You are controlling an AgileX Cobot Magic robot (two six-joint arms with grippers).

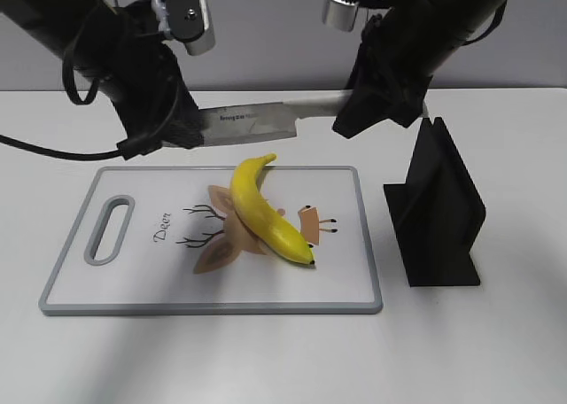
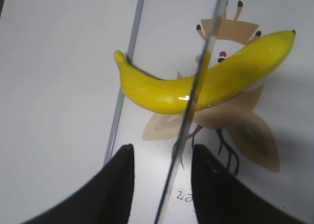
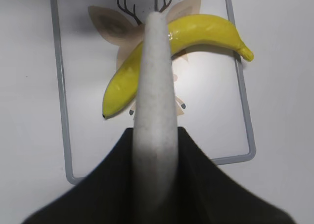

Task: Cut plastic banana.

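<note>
In the exterior view a knife (image 1: 257,120) hangs level above the far edge of the cutting board (image 1: 354,244), its blade stretched left to right between the two arms: the right tool (image 1: 376,103) is clenched around the pale handle, while the left tool (image 1: 173,125) sits at the blade's tip end, its fingers on either side of the steel, though whether they actually pinch it I cannot tell. The plastic banana (image 1: 261,213) lies on the board, nearer the camera than the blade and below it, its long axis running diagonally from the stem end at the far rim to the black tip in the board's front right part. Both arms look about equally near it; the cut, I judge, turns on bringing the blade forward and down across that diagonal. The board rests on a white worktop (image 1: 496,351), with a black knife stand (image 1: 438,213) just to its right. The left wrist view looks along the blade's thin edge, which crosses the banana's image near mid-length; the two dark fingers (image 2: 113,184) flank the steel with visible gaps, so contact is unclear. The right wrist view shows the handle gripped firmly and running out over the banana's middle. The fruit is smooth, glossy yellow, gently curved and whole, with no cut showing.
</note>
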